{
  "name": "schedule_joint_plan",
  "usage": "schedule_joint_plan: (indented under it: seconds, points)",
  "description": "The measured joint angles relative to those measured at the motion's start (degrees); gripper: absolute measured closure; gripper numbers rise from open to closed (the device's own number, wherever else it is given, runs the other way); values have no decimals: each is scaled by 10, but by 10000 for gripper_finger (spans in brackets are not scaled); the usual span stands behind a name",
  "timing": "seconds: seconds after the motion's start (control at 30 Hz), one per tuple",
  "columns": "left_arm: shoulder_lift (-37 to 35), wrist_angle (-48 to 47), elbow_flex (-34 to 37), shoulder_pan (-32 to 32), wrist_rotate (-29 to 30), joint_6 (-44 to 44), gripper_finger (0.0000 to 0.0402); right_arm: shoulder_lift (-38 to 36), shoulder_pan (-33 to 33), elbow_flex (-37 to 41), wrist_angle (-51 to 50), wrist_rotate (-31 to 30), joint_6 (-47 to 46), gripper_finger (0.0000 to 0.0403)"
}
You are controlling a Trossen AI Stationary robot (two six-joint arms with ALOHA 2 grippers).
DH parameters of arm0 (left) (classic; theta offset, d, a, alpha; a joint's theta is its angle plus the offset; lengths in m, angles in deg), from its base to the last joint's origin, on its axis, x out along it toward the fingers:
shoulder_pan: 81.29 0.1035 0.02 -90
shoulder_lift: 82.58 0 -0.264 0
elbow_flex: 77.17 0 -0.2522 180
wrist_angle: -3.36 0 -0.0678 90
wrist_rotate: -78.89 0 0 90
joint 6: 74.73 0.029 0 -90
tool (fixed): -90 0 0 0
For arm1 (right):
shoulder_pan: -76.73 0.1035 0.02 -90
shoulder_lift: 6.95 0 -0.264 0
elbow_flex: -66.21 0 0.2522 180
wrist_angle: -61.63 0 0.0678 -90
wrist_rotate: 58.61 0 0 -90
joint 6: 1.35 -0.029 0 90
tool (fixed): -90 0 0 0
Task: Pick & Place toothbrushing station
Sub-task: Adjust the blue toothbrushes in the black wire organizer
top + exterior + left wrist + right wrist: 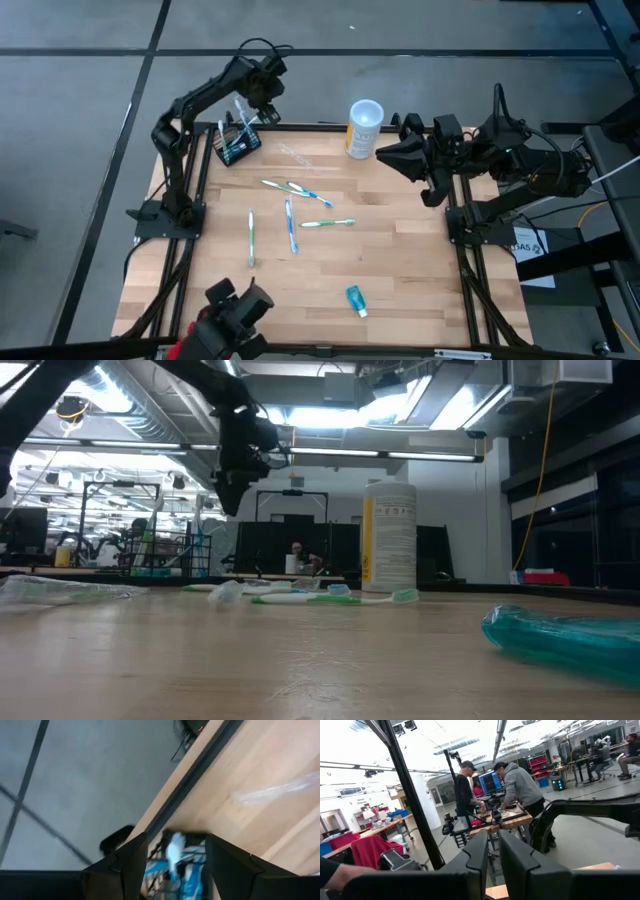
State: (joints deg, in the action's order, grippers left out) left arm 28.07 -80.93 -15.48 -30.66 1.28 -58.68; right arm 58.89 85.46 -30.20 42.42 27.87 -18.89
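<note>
Left gripper (243, 112) hangs open over the toothbrushing station (238, 147), toothbrushes (232, 137) upright in it.

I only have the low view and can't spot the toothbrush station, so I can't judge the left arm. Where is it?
Observer: The toothbrushing station sits at the far left corner of the table, with brushes standing in it.
Operator: And the left gripper?
Observer: The left gripper hangs right over the station, fingers open, holding nothing.
Operator: Right arm?
Observer: The right gripper waits beside the white-and-yellow cup.
</note>
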Motion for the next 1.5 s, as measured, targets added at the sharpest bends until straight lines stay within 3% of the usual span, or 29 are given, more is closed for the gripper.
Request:
schedule_joint_plan:
  seconds: [0.13, 0.43, 0.57, 1.0, 1.5]
  points:
    - [10, -8, 11, -2, 32, -2, 208, 0, 0, 0, 0, -1, 0, 353]
    - [7, -14, 20, 19, 24, -12, 207, 0, 0, 0, 0, 0, 0, 353]
    - [7, -16, 20, 23, -5, -14, 207, 0, 0, 0, 0, 3, 0, 353]
    - [42, -37, 21, 15, 0, -19, 210, -1, 0, 0, 0, 10, 0, 353]
    - [41, -30, 20, 20, -10, -20, 328, -4, 0, 0, 0, 10, 2, 353]
